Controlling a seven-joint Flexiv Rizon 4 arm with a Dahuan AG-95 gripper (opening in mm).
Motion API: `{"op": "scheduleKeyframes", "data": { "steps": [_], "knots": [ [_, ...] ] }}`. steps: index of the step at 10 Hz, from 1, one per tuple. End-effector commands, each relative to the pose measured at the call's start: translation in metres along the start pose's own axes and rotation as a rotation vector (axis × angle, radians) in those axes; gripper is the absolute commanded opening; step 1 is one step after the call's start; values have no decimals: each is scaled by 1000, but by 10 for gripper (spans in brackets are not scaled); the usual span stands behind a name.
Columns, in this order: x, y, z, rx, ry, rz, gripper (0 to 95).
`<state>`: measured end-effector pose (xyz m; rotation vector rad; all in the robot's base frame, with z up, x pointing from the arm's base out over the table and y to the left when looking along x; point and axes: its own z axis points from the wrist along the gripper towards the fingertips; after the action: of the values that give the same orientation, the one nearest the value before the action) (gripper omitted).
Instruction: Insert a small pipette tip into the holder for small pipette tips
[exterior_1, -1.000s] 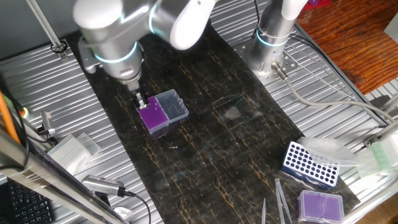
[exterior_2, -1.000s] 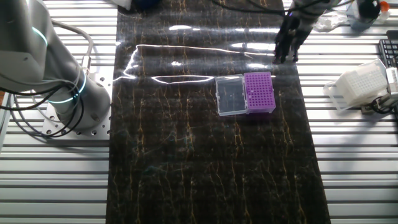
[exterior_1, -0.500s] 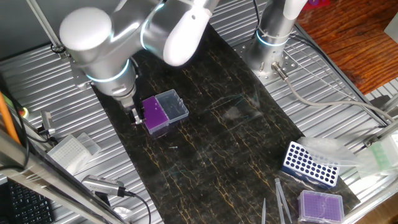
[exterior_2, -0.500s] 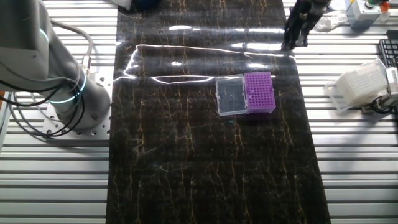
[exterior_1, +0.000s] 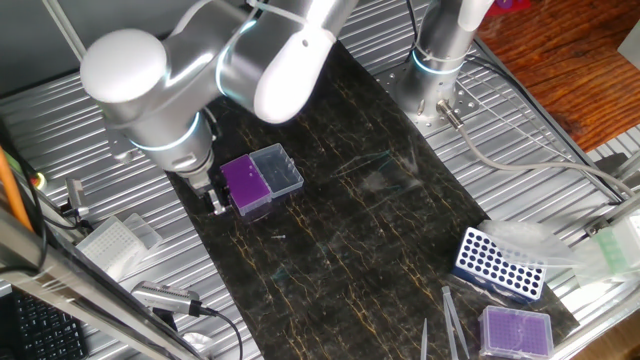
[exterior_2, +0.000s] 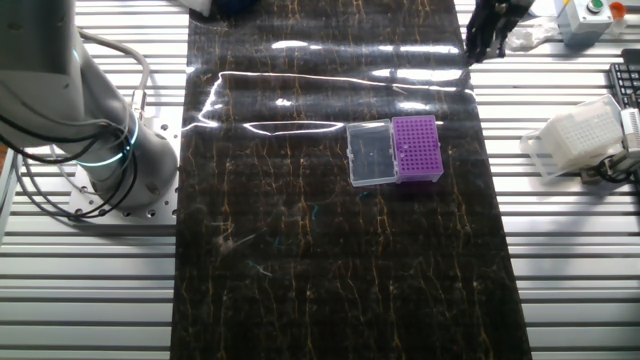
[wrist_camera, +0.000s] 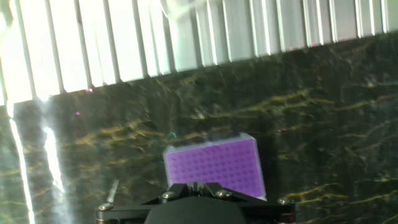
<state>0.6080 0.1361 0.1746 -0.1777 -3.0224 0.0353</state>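
Claw (exterior_1: 216, 203) now off to the side of the holder (exterior_1: 246, 185), no longer over its grid like a second ago; drifted out toward the mat edge and the bare slats of the tabletop (exterior_2: 330, 330). It's shut, fingertips together. No tip visible between them, but a loose one lies on the mat nearby. Probably means either a tip already dropped in, or heading off to fetch one.

The holder for small pipette tips (exterior_1: 246, 184) lies flat on the tabletop (exterior_1: 330, 250), its clear lid flap (exterior_1: 277, 170) open alongside.
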Motion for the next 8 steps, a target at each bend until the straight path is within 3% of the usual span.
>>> {"op": "scheduleKeyframes", "data": {
  "steps": [1, 5, 8],
  "knots": [
    [-2, 10, -6, -1, 9, 9, 0],
    [-4, 33, -18, -7, 15, 22, 0],
    [-4, 36, -20, -5, 14, 24, 0]
  ]
}}
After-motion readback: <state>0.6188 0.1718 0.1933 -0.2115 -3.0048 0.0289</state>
